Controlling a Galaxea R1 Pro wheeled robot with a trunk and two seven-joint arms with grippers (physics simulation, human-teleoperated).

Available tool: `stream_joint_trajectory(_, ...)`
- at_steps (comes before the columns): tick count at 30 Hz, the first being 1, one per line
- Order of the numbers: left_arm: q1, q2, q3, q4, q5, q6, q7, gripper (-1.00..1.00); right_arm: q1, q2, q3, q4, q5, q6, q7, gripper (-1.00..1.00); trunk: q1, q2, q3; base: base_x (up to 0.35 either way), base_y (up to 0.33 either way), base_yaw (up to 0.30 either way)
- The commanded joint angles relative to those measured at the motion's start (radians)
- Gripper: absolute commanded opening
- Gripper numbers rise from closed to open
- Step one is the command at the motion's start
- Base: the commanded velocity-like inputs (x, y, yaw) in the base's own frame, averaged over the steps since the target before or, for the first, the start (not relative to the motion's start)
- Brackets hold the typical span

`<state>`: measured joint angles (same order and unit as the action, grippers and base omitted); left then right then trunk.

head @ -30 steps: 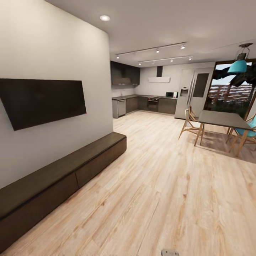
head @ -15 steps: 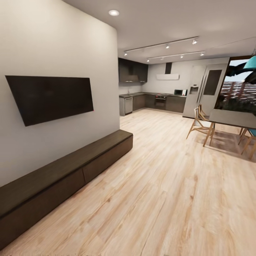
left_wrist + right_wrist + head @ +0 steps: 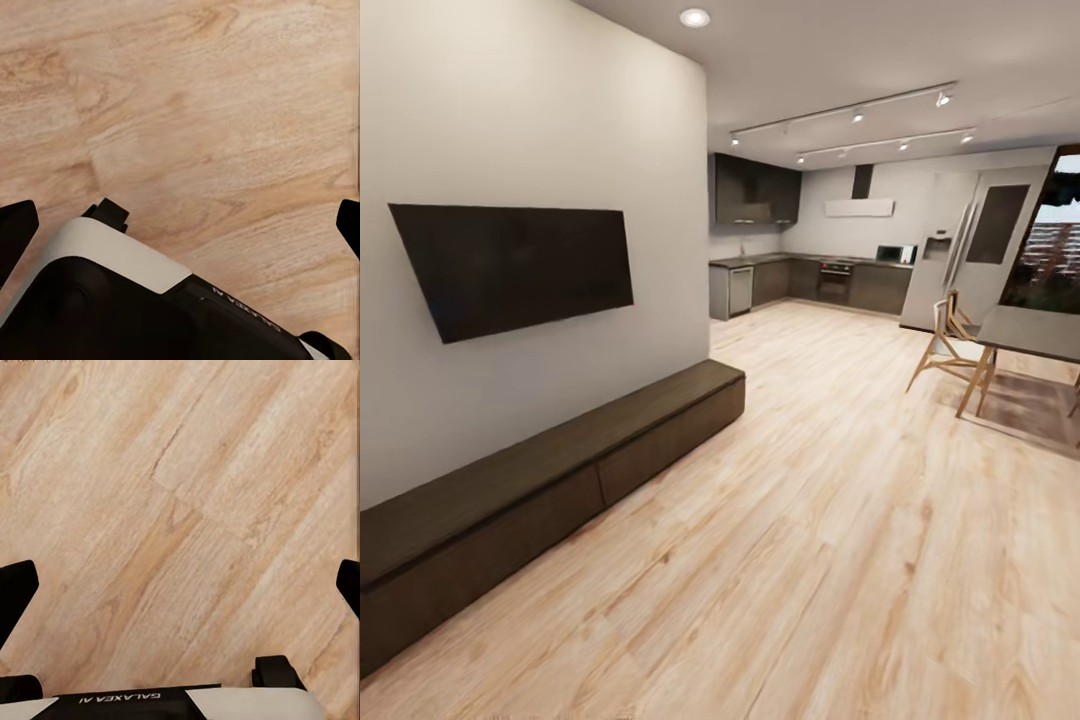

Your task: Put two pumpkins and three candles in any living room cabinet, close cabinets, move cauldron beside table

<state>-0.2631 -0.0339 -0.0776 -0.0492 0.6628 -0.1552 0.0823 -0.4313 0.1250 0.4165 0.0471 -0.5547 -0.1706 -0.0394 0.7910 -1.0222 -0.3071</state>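
The cabinet (image 3: 550, 480) is a long low dark-brown unit against the white wall at the left of the head view, with its flat drawer fronts shut and its top bare. In the left wrist view my left gripper (image 3: 180, 225) is open, its dark fingertips (image 3: 15, 229) far apart over bare wooden floor, with nothing between them. In the right wrist view my right gripper (image 3: 180, 581) is open in the same way, above the floor planks, with its fingertips (image 3: 16, 585) spread wide.
A black TV (image 3: 520, 265) hangs on the wall above the cabinet. At the far right stand a dining table (image 3: 1035, 335) and a wooden chair (image 3: 950, 345), with dark kitchen cupboards (image 3: 810, 280) at the back. My white and black base (image 3: 112, 300) sits below the grippers.
The whole head view has shifted, so the camera has turned left. The cabinet and TV now sit further right, and the teal lamp has left the frame.
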Motion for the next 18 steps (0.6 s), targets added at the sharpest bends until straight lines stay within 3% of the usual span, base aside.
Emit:
stream_joint_trajectory(1, -0.001, 0.000, -0.008, 0.000, 0.005, -0.003, 0.005, 1.00, -0.001, 0.001, 0.008, 0.003, -0.007, -0.009, -0.002, 1.00, 0.000, -0.001, -0.003, 0.061, -0.179, 0.162)
stream_joint_trajectory(18, 0.000, 0.000, -0.008, 0.000, 0.006, -0.003, 0.005, 1.00, 0.000, -0.003, 0.008, 0.004, -0.008, -0.036, -0.010, 1.00, 0.000, -0.001, -0.026, 0.010, -0.016, 0.160)
